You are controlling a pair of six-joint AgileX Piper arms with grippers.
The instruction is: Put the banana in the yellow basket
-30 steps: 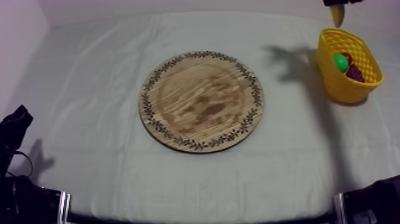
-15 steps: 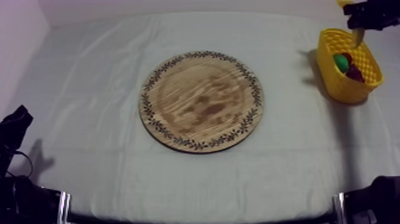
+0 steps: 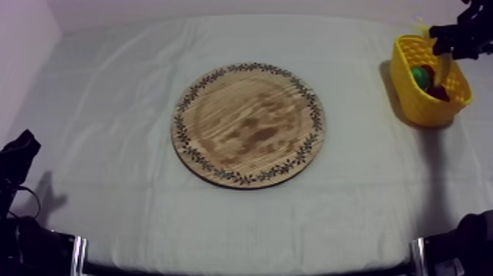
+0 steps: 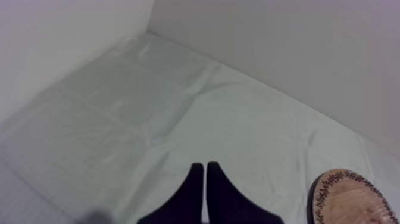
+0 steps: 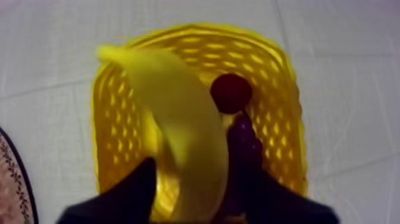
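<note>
The yellow basket (image 3: 429,103) stands at the table's far right, with my right gripper (image 3: 456,40) right above it. In the right wrist view the banana (image 5: 178,137) hangs lengthwise over the basket (image 5: 196,31), between my right gripper's (image 5: 196,190) parted fingers. A strip of basket shows between the banana and one finger (image 5: 134,193), so the gripper is open. The round wooden board (image 3: 248,125) lies bare at mid table. My left gripper (image 3: 18,158) rests low at the left, and its fingers (image 4: 205,173) are shut on nothing.
Inside the basket lie a small red fruit (image 5: 231,93), a bunch of grapes (image 5: 245,146) and a green pear (image 3: 420,75). The board's rim (image 4: 351,196) shows beside my left gripper. The back wall stands close behind the basket.
My right gripper came down from the upper edge with the banana to just above the basket. The banana now sits loose between the fingers. The left arm has not moved.
</note>
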